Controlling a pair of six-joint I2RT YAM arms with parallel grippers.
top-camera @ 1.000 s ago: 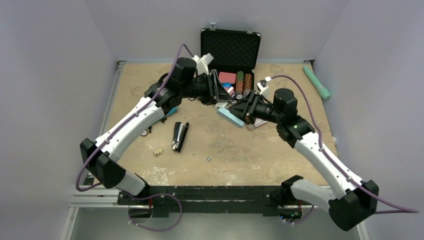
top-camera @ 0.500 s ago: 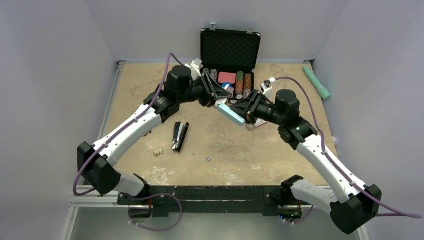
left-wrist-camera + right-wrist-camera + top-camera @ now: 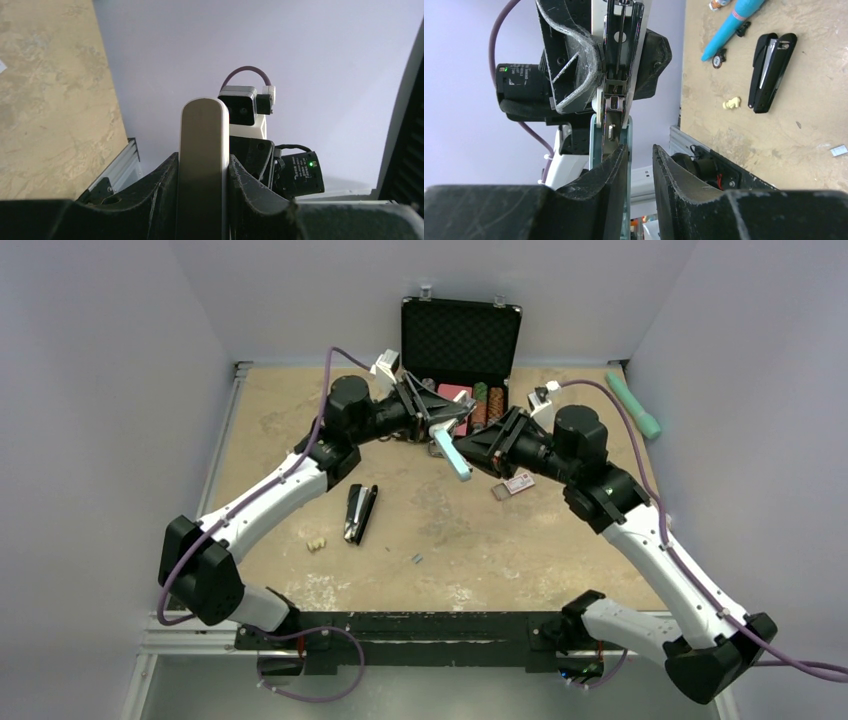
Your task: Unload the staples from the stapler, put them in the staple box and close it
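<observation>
A light blue and white stapler [image 3: 451,453] hangs in the air in front of the case, with my left gripper [image 3: 436,423] shut on it. In the left wrist view its pale back [image 3: 202,145] fills the gap between the left gripper's [image 3: 203,161] fingers. The right wrist view shows it hinged apart, baring the metal magazine [image 3: 616,75]. My right gripper [image 3: 640,150] is at its lower end with a narrow, empty gap between the jaws. The teal base [image 3: 626,131] lies along one finger. The staples [image 3: 415,559] are a tiny grey strip on the table.
A black stapler [image 3: 359,512] and a cream lump [image 3: 316,544] lie left of centre. An open black case [image 3: 460,340] with poker chips stands at the back. A small, part-open box lies under the right arm, and a green cylinder [image 3: 633,405] lies far right.
Both grippers have risen and moved towards the case with the blue stapler, which now hangs steeper. The right jaws have narrowed.
</observation>
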